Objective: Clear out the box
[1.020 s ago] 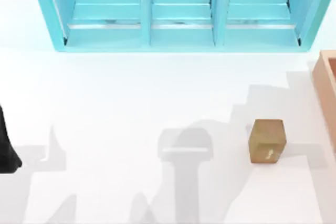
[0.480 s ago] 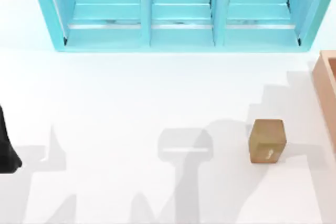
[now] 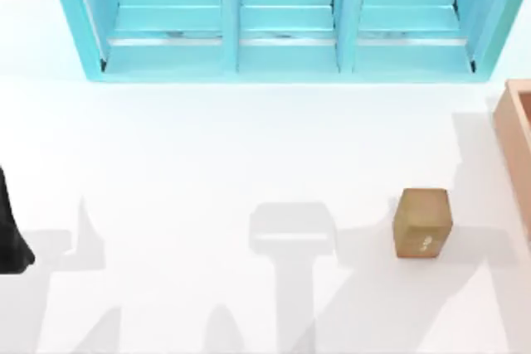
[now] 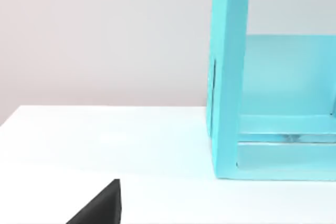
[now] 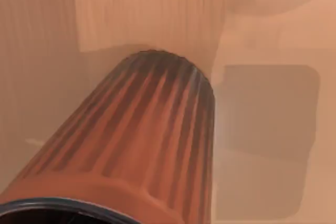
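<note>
Right wrist camera looked down into the box [image 5: 157, 19]: wood-coloured floor and walls all round, with a ribbed orange-brown cylinder [image 5: 142, 145] lying tilted inside it, dark rim at the near end, its far end close to the box floor. Right gripper's finger state: can't tell. Couldn't tell either whether anything touched the cylinder.

Left arm [image 3: 10, 234] sat parked at the tabletop's left edge, a dark shape just inside the top view. Left wrist camera caught a black wedge [image 4: 100, 208] low in its picture, over white tabletop [image 4: 105, 140]. Left gripper state: can't tell.

The box [image 3: 518, 147] stood at the tabletop's right edge, about mid-depth, cut off by the edge of the top view; light-brown thick wall, darker inside.

Small tan carton [image 3: 422, 222] with a white mark stood on the tabletop near the box's left wall, apart from it, closer to the front edge.

Turquoise shelf unit [image 3: 286, 18] ran along the tabletop's back edge, three compartments across. Left wrist camera saw its end panel [image 4: 229, 72] and one compartment behind.

Grey arm shadows lay across the front half of the tabletop.
</note>
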Robot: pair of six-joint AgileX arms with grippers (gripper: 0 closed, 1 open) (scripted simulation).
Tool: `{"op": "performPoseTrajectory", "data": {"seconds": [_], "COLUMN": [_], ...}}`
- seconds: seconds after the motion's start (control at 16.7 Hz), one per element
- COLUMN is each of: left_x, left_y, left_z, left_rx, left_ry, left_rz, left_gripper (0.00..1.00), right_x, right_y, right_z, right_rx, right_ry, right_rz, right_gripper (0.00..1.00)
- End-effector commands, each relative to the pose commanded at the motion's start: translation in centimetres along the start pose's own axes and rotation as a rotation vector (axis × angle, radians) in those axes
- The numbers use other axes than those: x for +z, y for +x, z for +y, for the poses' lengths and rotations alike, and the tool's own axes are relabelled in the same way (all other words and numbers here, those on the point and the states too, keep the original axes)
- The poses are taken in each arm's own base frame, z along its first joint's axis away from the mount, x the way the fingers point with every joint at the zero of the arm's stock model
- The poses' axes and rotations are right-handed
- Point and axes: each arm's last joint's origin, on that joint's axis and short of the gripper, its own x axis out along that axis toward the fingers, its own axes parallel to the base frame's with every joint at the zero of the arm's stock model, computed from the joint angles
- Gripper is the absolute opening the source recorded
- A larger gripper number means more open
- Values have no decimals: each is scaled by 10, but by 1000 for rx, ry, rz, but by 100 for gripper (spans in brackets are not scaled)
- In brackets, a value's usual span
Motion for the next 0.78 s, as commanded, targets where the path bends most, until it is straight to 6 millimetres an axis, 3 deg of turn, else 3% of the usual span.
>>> {"op": "performPoseTrajectory", "data": {"seconds": [0.3, 0.78], "left_x": [0, 0], "left_y": [0, 0], "left_z": [0, 0], "left_rx": [0, 0], "left_ry": [0, 0], "left_rz": [0, 0], "left_gripper": [100, 100], "right_x": [0, 0], "right_y": [2, 2], "right_z": [0, 0], "right_rx": [0, 0], "right_ry": [0, 0], "right_rz": [0, 0], "right_gripper": [100, 40]}}
